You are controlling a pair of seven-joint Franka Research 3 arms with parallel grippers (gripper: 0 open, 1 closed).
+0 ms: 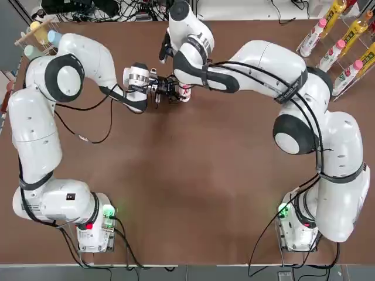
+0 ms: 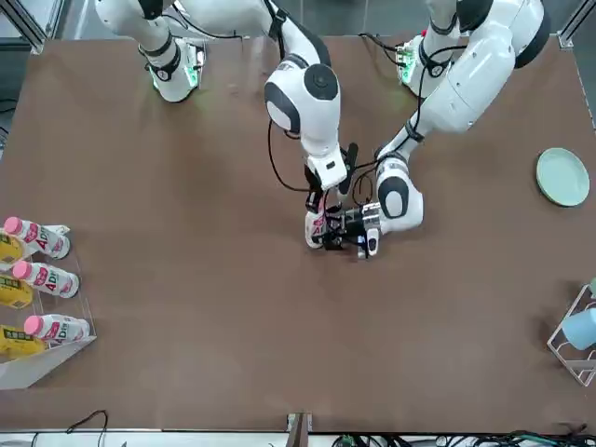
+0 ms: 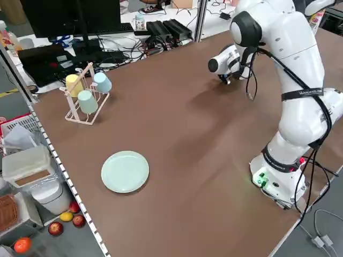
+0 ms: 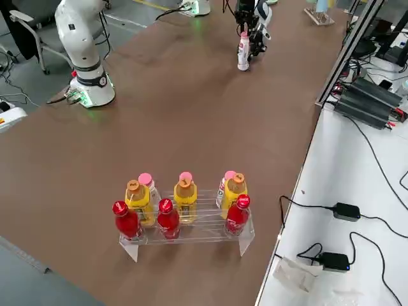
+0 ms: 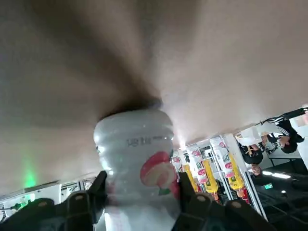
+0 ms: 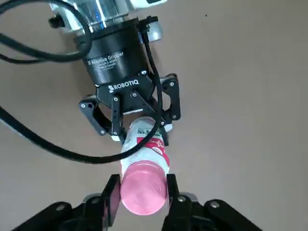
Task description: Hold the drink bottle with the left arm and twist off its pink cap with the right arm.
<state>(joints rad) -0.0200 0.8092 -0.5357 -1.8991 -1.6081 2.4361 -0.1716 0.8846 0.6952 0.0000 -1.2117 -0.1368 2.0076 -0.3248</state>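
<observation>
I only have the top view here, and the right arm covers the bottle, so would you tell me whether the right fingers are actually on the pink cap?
Observer: Yes. In the right wrist view the right gripper has a finger on each side of the pink cap.
Operator: Thank you. Is the left arm holding the bottle?
Observer: It is. The left gripper clamps the drink bottle on its body, below the cap.
Operator: Is the bottle standing on the table?
Observer: The right side view shows it upright, its base on the brown table.
</observation>
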